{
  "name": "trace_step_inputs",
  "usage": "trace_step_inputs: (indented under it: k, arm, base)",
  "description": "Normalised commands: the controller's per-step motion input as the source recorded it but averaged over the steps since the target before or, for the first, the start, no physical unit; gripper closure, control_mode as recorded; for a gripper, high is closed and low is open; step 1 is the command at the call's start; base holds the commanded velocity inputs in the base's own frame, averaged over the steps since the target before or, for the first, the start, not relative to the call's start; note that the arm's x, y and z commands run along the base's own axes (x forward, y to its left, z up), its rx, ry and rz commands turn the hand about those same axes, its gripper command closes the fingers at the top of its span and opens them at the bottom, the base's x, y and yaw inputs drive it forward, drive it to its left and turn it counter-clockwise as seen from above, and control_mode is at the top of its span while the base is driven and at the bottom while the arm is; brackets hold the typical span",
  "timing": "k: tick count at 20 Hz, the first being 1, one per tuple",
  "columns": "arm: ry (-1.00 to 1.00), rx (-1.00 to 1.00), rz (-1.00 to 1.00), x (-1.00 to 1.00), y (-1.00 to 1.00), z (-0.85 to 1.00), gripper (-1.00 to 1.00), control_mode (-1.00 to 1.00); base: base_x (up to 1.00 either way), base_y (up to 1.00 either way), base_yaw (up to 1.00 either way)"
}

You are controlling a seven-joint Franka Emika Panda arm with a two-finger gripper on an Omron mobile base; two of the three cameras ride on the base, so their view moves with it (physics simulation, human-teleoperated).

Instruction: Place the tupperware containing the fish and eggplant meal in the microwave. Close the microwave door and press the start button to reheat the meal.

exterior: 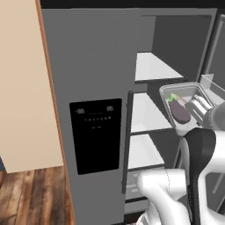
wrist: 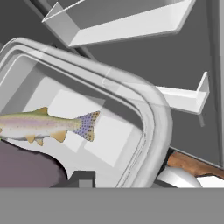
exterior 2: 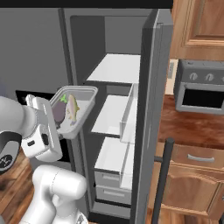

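**Supervisor:** Report the left base view.

**Operator:** I see the tupperware (exterior: 183, 105) at 3 o'clock, tilted, in front of the open fridge (exterior: 88, 66) shelves (exterior: 151, 68). The eggplant (exterior: 179, 110) lies inside it. The gripper (exterior: 196, 109) sits against the container's right rim.

**Supervisor:** Right base view?

**Operator:** The tupperware (exterior 2: 73, 110) is at 9 o'clock, clear of the shelves. The fish (exterior 2: 72, 107) rests beside the eggplant (exterior 2: 58, 111). The gripper (exterior 2: 56, 114) is narrowed onto the near rim and carries the container. At 2 o'clock stands a small grey toaster oven (exterior 2: 200, 92), not the target appliance.

**Supervisor:** Hand view?

**Operator:** The rim (wrist: 151, 113) curves from 10 to 5 o'clock; the fish (wrist: 48, 125) is at 9 o'clock, and the fridge door bins (wrist: 127, 26) lie beyond.

**Supervisor:** Procedure?

**Operator:** In my judgement: level the container first, since the tilt could spill the meal. Retract clear of the fridge door, then drive to locate the microwave.
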Motion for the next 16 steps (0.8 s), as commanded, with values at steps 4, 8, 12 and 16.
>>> trace_step_inputs:
  k: [4, 8, 12, 16]
  arm:
    - [0.0, 0.0, 0.0, 0.0, 0.0, 0.0, 1.0, 1.0]
    - [0.0, 0.0, 0.0, 0.0, 0.0, 0.0, 1.0, 1.0]
    - [0.0, 0.0, 0.0, 0.0, 0.0, 0.0, 1.0, 1.0]
    - [0.0, 0.0, 0.0, 0.0, 0.0, 0.0, 1.0, 1.0]
  base:
    - [-0.52, 0.23, 0.0]
    - [-0.57, 0.47, 0.0]
    - [-0.43, 0.68, -0.03]
    - [-0.23, 0.76, -0.16]
